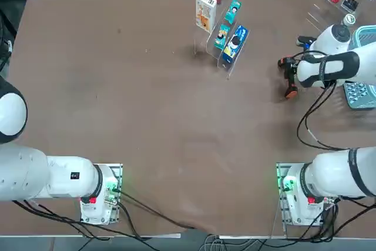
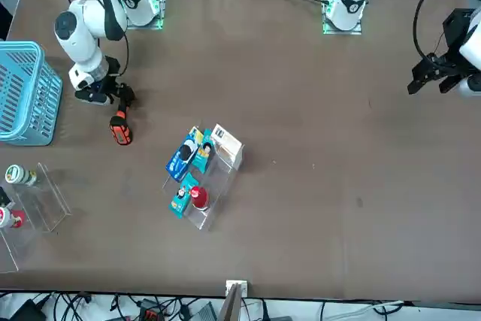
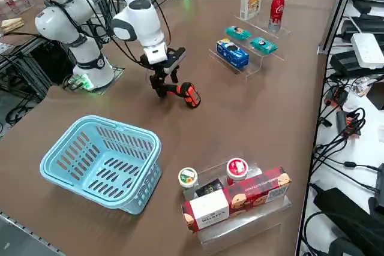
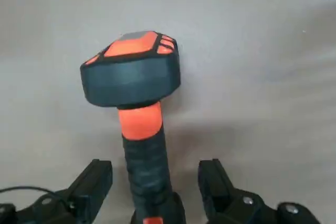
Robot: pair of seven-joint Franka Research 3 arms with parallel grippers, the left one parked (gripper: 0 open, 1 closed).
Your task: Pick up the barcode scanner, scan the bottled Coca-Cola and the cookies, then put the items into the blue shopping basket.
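Barcode scanner is seen on the worktop, its grip lying between the widely parted fingers of the right pincer, touched by neither; its head is pointed out beyond them. Nothing is held. No brand can be read on the scanner. A red Coca-Cola bottle is stood on a clear stand, its white lettering too small to read.

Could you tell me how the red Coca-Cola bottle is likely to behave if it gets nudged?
The bottle would probably tip readily, being tall and slim on a narrow base. Its smooth, rounded sides suggest it might roll once down, and could feel slippery.
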